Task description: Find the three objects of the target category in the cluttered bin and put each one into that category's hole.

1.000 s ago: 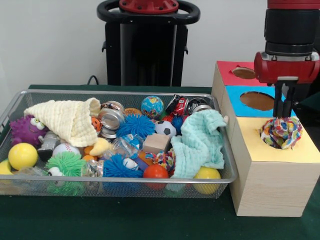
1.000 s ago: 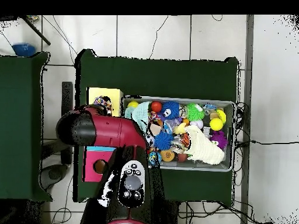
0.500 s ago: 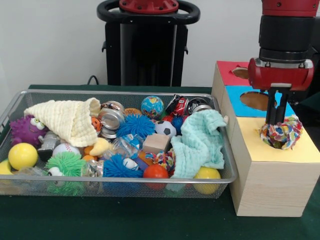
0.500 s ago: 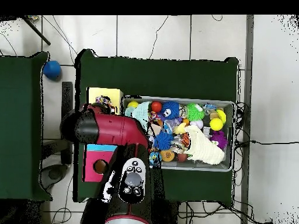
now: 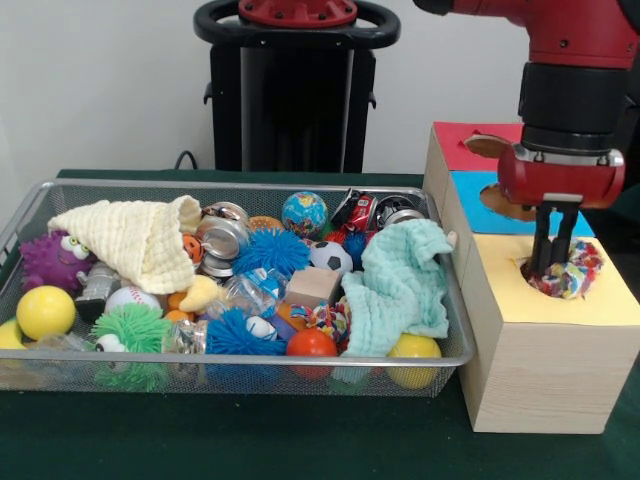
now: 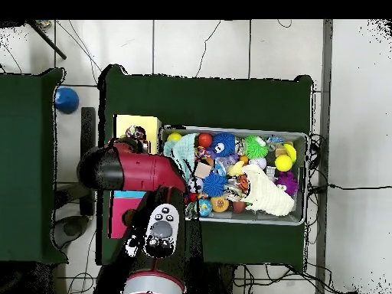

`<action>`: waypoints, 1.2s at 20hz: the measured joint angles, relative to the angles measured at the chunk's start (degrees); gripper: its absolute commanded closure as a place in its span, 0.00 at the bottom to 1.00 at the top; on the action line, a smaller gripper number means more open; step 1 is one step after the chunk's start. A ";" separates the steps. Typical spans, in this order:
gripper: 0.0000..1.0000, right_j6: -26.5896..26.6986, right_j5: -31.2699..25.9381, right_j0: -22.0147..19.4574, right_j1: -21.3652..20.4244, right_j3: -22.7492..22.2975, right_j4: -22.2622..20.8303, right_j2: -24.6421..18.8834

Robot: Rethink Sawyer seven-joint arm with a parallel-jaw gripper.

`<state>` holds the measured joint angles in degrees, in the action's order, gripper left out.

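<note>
A multicoloured rope toy [image 5: 582,268] sits stuffed in the round hole of the yellow box top [image 5: 590,308]. My gripper [image 5: 555,268] comes straight down onto the toy's left part, its narrow fingers [image 5: 541,240] shut on the toy with the tips inside the hole. In the overhead view the red arm [image 6: 134,172] covers the gripper, and only a bit of the rope toy [image 6: 136,135] shows on the yellow box [image 6: 136,122]. A second knotted rope piece [image 5: 328,318] lies in the wire bin [image 5: 240,186] near its front.
The bin holds spiky balls, smooth balls, a cream cloth [image 5: 135,240], a mint cloth [image 5: 400,285], cans and a toy car. Behind the yellow section lie a blue hole [image 5: 505,200] and a red one [image 5: 480,145]. A blue ball [image 6: 66,99] is on the floor by the left table.
My gripper has come down and slightly left, pressing the rope toy deeper into the yellow hole. In the overhead view the blue ball has shifted on the floor by the left table.
</note>
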<state>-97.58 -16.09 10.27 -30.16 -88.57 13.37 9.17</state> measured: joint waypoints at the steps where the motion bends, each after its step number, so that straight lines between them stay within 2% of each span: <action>1: 1.00 0.00 0.30 0.38 0.48 0.25 0.00 0.28; 9: 1.00 0.00 1.34 3.08 4.18 2.73 1.01 2.85; 24: 1.00 0.00 1.37 2.65 4.16 2.87 1.06 3.14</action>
<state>-97.58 -14.72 12.92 -26.01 -85.70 14.43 12.30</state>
